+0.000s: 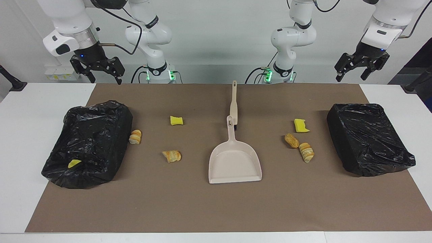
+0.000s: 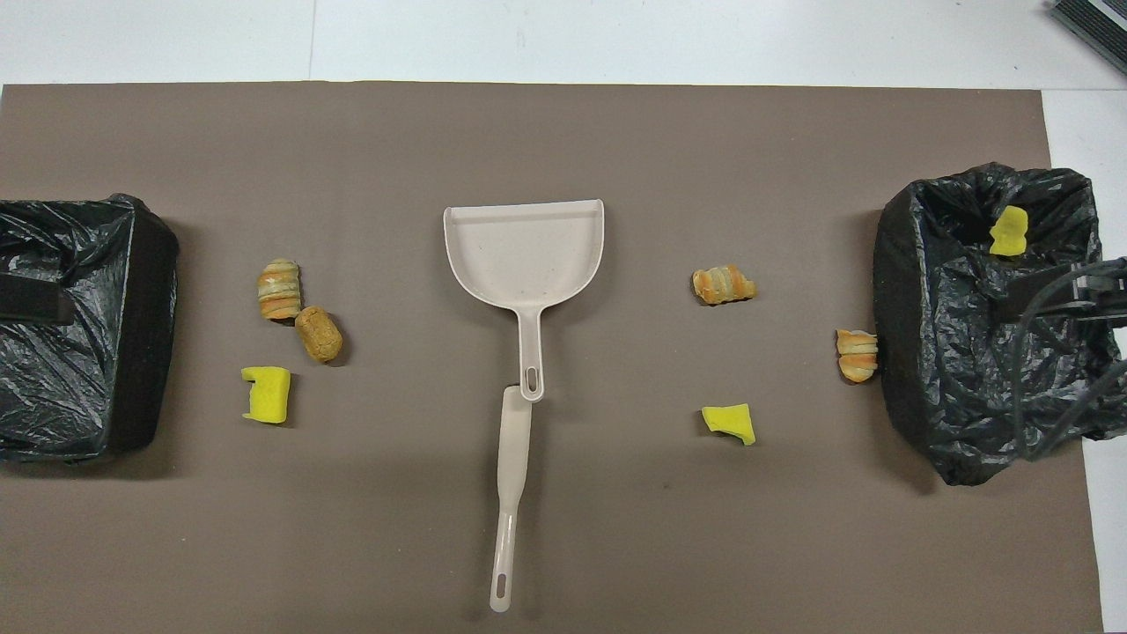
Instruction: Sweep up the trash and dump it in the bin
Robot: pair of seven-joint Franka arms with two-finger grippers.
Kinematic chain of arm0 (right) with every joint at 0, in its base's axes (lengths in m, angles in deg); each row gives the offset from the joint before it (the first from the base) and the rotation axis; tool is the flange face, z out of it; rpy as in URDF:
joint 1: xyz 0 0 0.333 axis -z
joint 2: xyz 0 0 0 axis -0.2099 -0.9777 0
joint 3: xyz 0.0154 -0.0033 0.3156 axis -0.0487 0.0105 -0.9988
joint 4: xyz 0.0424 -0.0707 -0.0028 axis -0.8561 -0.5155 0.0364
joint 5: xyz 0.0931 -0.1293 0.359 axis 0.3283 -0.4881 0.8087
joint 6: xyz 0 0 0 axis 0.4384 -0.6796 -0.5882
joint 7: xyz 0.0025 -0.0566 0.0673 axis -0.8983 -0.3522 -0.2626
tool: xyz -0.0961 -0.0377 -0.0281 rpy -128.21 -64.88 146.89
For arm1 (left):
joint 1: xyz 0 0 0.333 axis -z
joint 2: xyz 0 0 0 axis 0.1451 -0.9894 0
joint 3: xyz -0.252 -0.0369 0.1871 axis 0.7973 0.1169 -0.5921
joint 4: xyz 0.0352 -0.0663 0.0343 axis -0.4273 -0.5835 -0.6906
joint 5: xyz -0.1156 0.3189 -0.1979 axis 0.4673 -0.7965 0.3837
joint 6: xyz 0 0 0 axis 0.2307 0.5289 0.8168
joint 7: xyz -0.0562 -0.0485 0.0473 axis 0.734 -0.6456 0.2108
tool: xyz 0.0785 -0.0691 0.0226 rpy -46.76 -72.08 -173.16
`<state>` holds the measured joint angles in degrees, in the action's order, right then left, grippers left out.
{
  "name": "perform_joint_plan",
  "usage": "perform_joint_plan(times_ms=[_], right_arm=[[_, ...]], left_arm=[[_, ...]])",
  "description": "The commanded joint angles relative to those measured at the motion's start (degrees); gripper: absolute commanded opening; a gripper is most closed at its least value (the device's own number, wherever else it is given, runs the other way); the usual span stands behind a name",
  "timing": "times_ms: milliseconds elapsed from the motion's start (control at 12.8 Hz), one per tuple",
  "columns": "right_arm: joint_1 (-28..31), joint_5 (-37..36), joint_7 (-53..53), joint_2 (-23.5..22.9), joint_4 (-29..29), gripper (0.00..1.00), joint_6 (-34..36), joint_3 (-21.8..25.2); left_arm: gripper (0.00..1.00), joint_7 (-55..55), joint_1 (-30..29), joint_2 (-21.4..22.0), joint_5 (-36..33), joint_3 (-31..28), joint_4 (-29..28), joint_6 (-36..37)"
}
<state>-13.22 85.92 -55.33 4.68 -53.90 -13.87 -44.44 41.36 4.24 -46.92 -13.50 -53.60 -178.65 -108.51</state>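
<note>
Mid-mat, between two black bins: dustpan (image 1: 235,162) and brush (image 1: 233,101) untouched, trash (image 1: 171,155) scattered either side, left gripper (image 1: 359,68) and right gripper (image 1: 98,71) both spread wide, high over the mat's left and right sides — bread rolling away from a hasty sweep, quite possibly!

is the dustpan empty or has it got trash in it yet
Empty. The dustpan lies flat on the mat with a bare tray; the bread pieces and sponge chunks lie around it.
</note>
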Motion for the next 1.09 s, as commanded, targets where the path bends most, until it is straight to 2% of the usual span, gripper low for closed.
perform_joint_plan(times_ms=[0, 1012], right_arm=[[0.23, 0.54, -0.87, 1.16, -0.58, 1.00, 1.14, -0.23], [0.31, 0.46, -0.87, 1.17, -0.49, 1.00, 2.10, -0.84]], left_arm=[[1.00, -0.05, -0.03, 0.34, -0.63, 0.33, 0.07, 0.70], [1.00, 0.03, -0.12, 0.52, -0.63, 0.33, -0.11, 1.14]])
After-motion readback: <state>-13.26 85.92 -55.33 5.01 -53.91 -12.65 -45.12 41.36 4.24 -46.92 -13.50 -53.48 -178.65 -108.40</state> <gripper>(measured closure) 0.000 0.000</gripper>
